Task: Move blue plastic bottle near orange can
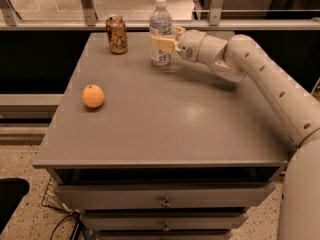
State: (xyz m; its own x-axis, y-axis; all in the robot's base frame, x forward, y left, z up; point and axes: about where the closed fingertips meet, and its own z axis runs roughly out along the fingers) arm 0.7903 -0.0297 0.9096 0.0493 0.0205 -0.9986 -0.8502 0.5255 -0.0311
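You have the table (200, 129) in front of you, with drawers (165, 201) under its top. At the back of the table, left of the middle, the orange can (117, 35) stands upright. The blue plastic bottle (160, 21) stands upright just to the right of it, near but not touching. The gripper (157, 44) is at the bottle, reaching in from the right, with its fingers (167, 43) opening at the bottle's sides (the arm (260, 79) runs off to the right and toward you). An orange fruit (93, 96) lies on the left side, nearer to you, well apart from the can. A rail (60, 25) runs behind the table.
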